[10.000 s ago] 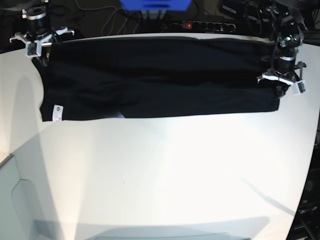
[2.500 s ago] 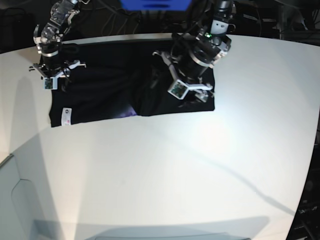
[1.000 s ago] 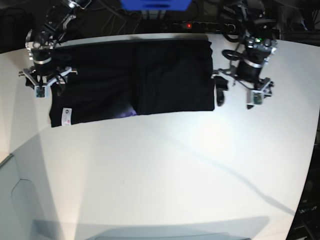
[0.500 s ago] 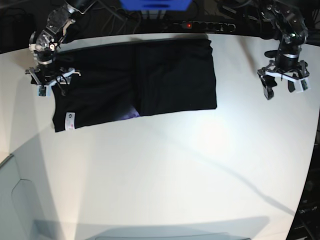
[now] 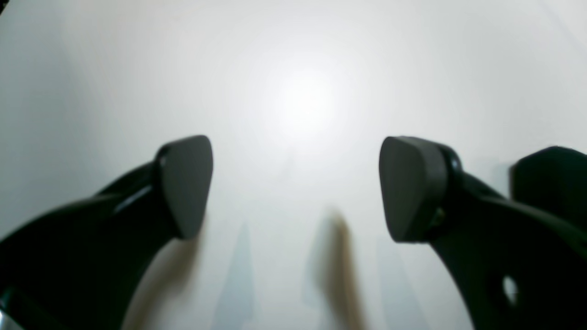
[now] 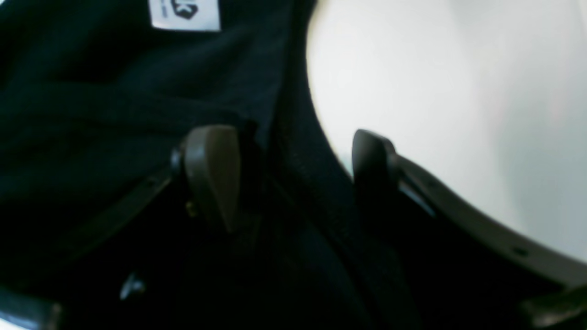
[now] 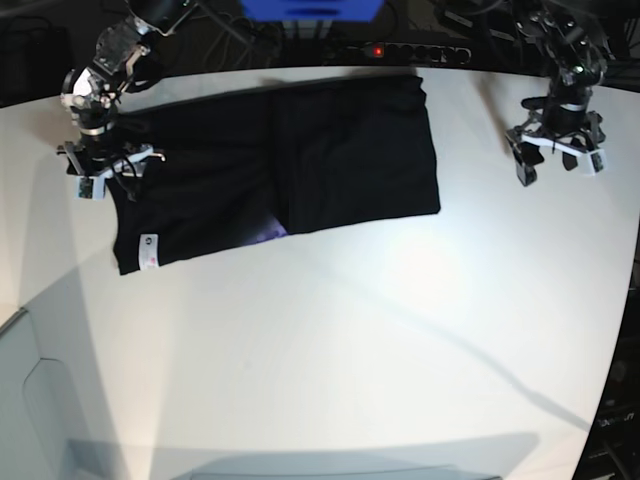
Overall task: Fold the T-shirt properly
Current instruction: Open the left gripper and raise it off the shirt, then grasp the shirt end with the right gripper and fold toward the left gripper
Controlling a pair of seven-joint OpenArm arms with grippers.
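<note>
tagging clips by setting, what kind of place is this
Probably a robotics lab bench: a plain white table with two arms mounted on its far side, a power strip and loose cables behind it, and a black T-shirt laid out.

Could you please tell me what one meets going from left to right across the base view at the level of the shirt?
right gripper → white label → T-shirt → bare table → left gripper

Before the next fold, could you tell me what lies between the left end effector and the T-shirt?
Only bare white table separates the left end effector from the T-shirt, as the base view shows.
</note>
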